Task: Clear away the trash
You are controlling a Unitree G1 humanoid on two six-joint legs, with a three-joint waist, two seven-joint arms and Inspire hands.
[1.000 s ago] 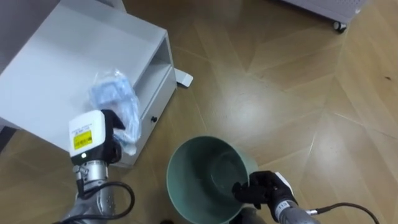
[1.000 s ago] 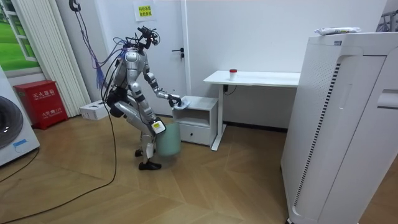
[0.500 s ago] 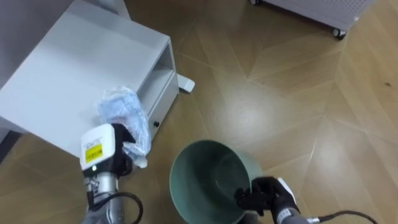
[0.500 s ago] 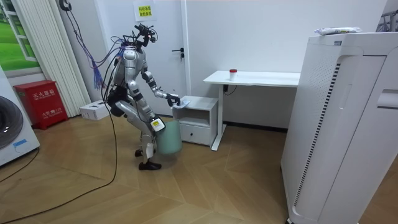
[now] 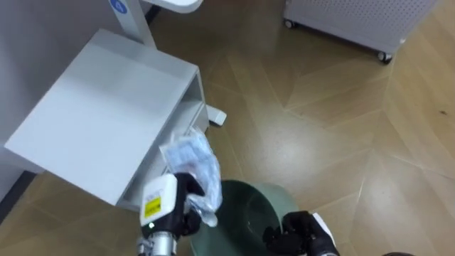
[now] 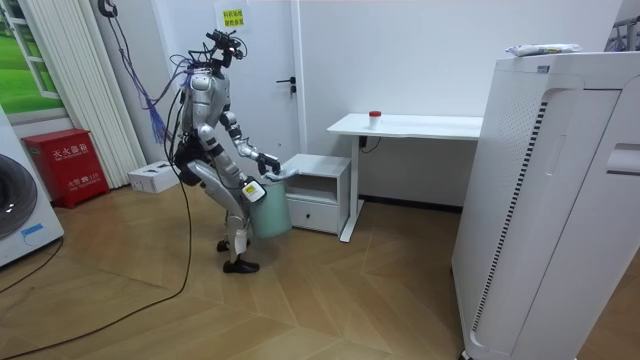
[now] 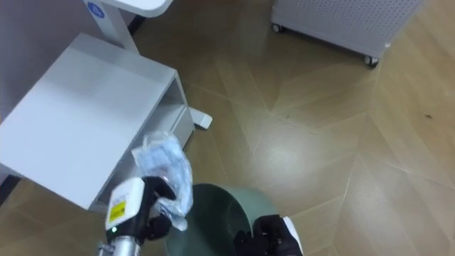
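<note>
my left hand point(image 5: 183, 198): raised, fingers curled round the crumpled plastic bag point(image 5: 192, 158), just above the green bin point(image 5: 234, 187) at its left rim | my right hand point(image 5: 298, 229): low, near right, clamped on its rim | white cabinet point(image 5: 106, 114): left

Crumpled clear-and-blue plastic bag point(image 5: 190, 163), clamped in left hand point(image 5: 186, 195), standing above its fingers, round green bin point(image 5: 245, 205), mouth up, rim gripped by right hand point(image 5: 293, 229)
</note>
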